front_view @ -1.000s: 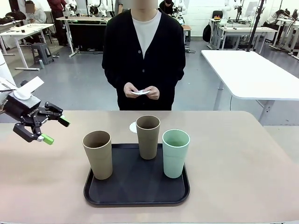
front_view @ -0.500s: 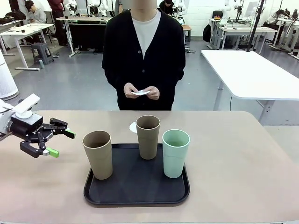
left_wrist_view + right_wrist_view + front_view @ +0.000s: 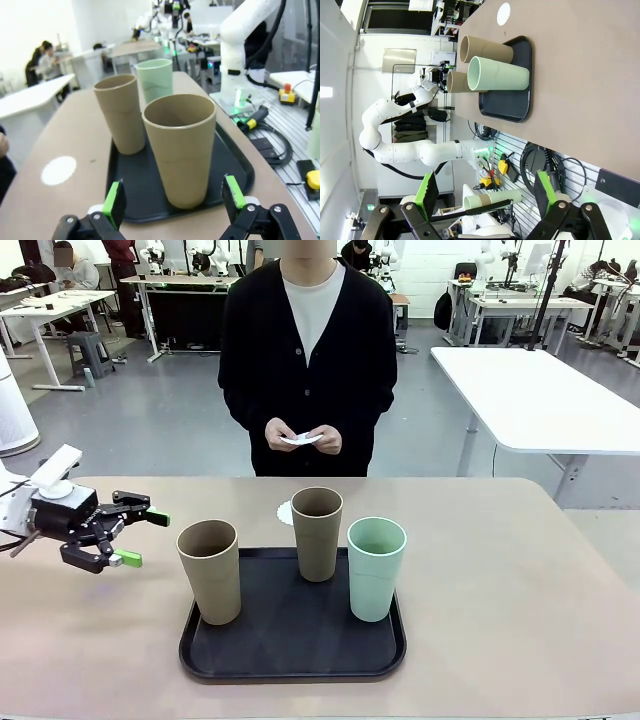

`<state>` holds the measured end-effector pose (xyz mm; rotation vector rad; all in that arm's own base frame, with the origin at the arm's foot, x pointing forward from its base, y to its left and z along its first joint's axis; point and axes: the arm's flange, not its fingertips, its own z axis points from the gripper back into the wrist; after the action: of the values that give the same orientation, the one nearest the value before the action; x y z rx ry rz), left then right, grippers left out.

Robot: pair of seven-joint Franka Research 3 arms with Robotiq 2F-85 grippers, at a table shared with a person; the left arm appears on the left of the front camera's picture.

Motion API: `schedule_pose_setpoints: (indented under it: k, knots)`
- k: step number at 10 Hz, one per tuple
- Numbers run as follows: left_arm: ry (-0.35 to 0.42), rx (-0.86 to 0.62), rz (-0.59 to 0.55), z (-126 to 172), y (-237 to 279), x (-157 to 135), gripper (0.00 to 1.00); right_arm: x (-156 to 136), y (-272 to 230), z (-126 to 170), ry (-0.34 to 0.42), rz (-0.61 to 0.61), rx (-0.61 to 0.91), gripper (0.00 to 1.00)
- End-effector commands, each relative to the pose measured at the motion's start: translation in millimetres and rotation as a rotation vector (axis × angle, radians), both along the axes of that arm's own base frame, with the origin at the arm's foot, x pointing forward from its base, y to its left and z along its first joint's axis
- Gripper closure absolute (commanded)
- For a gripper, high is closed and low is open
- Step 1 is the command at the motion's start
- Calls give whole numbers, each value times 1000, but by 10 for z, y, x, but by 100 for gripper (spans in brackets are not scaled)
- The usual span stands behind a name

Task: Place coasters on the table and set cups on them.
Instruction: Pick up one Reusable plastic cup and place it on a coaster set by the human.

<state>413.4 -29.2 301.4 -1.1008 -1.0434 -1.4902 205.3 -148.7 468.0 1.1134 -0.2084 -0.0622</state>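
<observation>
Three cups stand on a black tray (image 3: 290,645): a tan cup (image 3: 210,570) at the left, a second tan cup (image 3: 317,533) at the back, and a mint green cup (image 3: 376,568) at the right. One white coaster (image 3: 284,512) lies on the beige table (image 3: 500,590) behind the tray. The person's hands hold more coasters (image 3: 300,438). My left gripper (image 3: 145,539) is open, just left of the left tan cup. In the left wrist view that cup (image 3: 182,150) stands just beyond the fingers of the gripper (image 3: 174,197). My right gripper (image 3: 485,190) is open, well away from the tray (image 3: 515,107).
The person stands at the far side of the table, hands at waist height. A white-topped table (image 3: 540,400) stands at the back right. The beige top is bare to the right of the tray and in front of it.
My left gripper has moved right and slightly down toward the left tan cup, still open. The cups, the tray, the coaster and the person's hands have not moved.
</observation>
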Motion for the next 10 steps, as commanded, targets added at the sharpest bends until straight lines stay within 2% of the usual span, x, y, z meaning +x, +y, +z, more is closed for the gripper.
schedule_pose_setpoints:
  k: [1,3,8,10]
  knots:
    - [8,10,22,-126,-128,129,0,6,-3,6,-15,7,12,0]
    - [67,14,38,-193,-251,192,0,6,-3,6,-15,7,12,0]
    - [98,47,-42,-351,-512,130,0,6,-3,6,-15,7,12,0]
    - [83,50,-93,-374,-539,68,0,6,-3,6,-15,7,12,0]
